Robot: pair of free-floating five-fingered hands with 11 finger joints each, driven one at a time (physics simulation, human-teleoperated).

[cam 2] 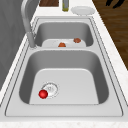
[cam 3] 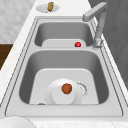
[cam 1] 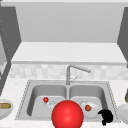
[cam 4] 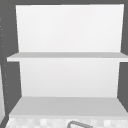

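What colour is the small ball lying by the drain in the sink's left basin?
Red; the small ball shows best in the left side view, touching the drain.

A double sink (cam 2: 110,75) runs away from the camera, its faucet (cam 2: 27,22) rising at the left. In the near basin a small red ball (cam 2: 43,94) lies touching the drain (cam 2: 51,89). The far basin holds a white plate (cam 2: 53,43) with two brown items, one (cam 2: 62,45) near its middle, another (cam 2: 77,40) farther right. On the bench (cam 2: 110,37) beyond stands an empty plate (cam 2: 83,10) beside a bottle (cam 2: 65,6). A black hand (cam 2: 113,3) hangs at the top right.

We see a white plate (cam 1: 93,110) lower right, flat in the sink basin, a brown round item (cam 1: 87,108) on it
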